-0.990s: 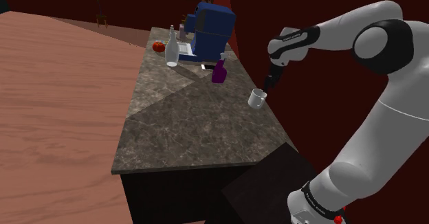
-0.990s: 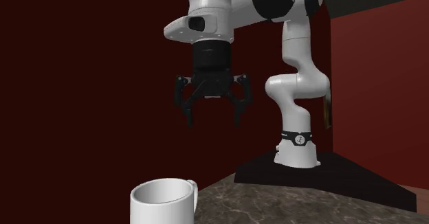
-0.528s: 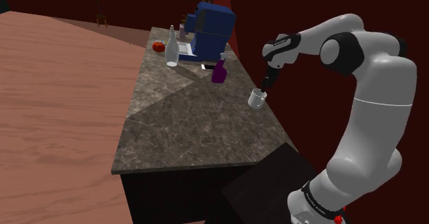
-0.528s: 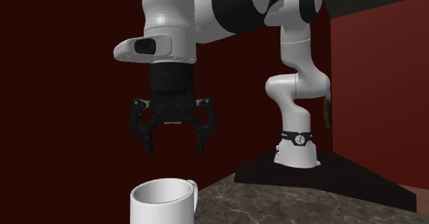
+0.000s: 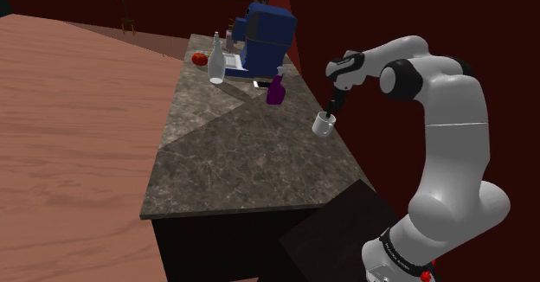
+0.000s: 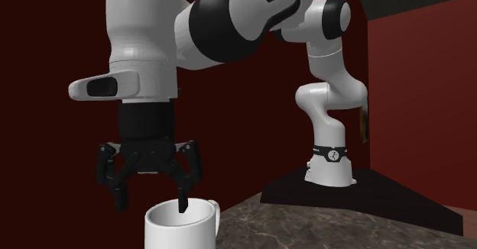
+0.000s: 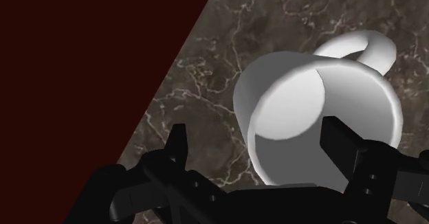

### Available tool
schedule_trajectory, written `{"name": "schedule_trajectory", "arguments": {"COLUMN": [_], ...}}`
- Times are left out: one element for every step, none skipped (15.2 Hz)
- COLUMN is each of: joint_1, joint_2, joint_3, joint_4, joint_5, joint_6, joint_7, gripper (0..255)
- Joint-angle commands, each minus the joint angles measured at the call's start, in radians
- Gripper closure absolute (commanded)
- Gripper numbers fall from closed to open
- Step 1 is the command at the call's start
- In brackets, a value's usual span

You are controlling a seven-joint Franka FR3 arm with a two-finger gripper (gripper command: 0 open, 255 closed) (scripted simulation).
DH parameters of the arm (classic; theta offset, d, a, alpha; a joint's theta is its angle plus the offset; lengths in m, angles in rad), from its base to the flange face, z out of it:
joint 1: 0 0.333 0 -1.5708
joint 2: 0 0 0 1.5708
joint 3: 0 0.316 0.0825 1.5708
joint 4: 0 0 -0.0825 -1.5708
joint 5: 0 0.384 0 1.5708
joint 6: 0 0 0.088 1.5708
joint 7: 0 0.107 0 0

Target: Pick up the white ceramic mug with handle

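Note:
A white mug (image 5: pixel 323 124) with a handle stands upright on the marble counter (image 5: pixel 225 150), close to its edge beside the dark red wall. My black gripper (image 5: pixel 334 107) hangs just above it, pointing down, fingers open. In the second exterior view the gripper (image 6: pixel 151 202) straddles the rim of the mug (image 6: pixel 182 226): one fingertip (image 6: pixel 183 204) dips over the opening, the other hangs outside the wall. In the wrist view the mug's left wall lies between the spread fingers of the gripper (image 7: pixel 259 143), the handle (image 7: pixel 368 45) pointing away from the hand. Nothing is clasped.
At the counter's far end stand a blue coffee machine (image 5: pixel 264 38), a purple spray bottle (image 5: pixel 277 88), a clear bottle (image 5: pixel 216 60) and a small red object (image 5: pixel 199 59). The counter drops off to a wooden floor (image 5: pixel 69 142). My dark stand (image 5: pixel 346 228) is at the near corner.
The arm has folded in and lowered the gripper toward the mug, from well above it to rim level. The fingers stayed open and the mug has not moved.

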Motion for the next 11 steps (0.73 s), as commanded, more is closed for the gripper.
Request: {"name": "schedule_trajectory", "arguments": {"joint_1": [-0.002,-0.003,-0.004,-0.005,-0.006,-0.006,-0.007,-0.007,-0.007,-0.007,-0.007], "joint_2": [0.019,0.027,0.034,0.042,0.047,0.047,0.048,0.048,0.047,0.047,0.047], "joint_3": [0.004,0.006,0.008,0.009,0.010,0.010,0.010,0.010,0.010,0.010,0.010], "joint_4": [0.004,0.003,0.002,0.001,0.001,0.001,0.004,0.003,0.002,0.002,0.002], "joint_5": [0.005,0.007,0.009,0.011,0.012,0.012,0.012,0.012,0.012,0.012,0.012], "joint_6": [0.015,0.023,0.032,0.040,0.045,0.045,0.044,0.045,0.045,0.045,0.045], "joint_7": [0.000,-0.001,-0.002,-0.003,-0.003,-0.003,-0.004,-0.004,-0.004,-0.004,-0.004], "gripper": [0,0,0,0,0,0,255,255,255,255,255]}}
